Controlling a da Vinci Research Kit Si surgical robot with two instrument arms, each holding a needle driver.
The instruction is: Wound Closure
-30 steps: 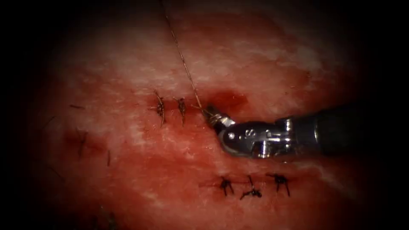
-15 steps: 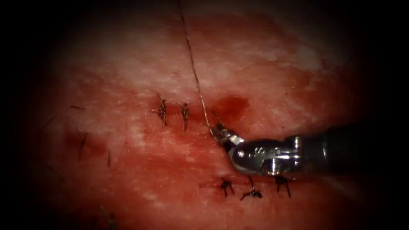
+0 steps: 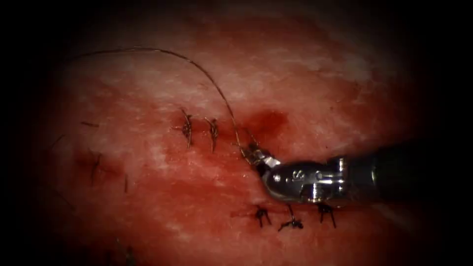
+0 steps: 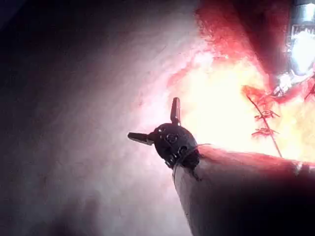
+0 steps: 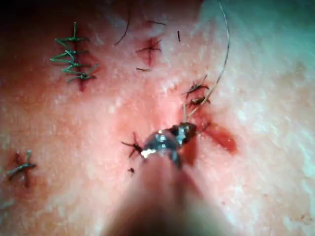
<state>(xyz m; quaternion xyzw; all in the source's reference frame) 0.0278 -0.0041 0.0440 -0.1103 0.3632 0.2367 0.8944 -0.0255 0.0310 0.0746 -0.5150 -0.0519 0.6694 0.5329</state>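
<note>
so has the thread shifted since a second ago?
Yes. The thread, straight up from the right hand before, now arcs left, above the two knots.

1. The endoscope looks down on the tissue (image 3: 148,162) from above and in front, fairly near; the right gripper (image 3: 252,153) enters from the picture's right.
2. The left wrist camera looks along its own shaft at the left gripper (image 4: 157,123) from very close, facing the tissue beyond.
3. The right wrist camera looks down its shaft at the right gripper (image 5: 182,132), very near the tissue.
4. All three views share the right gripper (image 4: 283,86) at the thread (image 3: 217,88) beside the tied stitches (image 3: 199,129).
</note>
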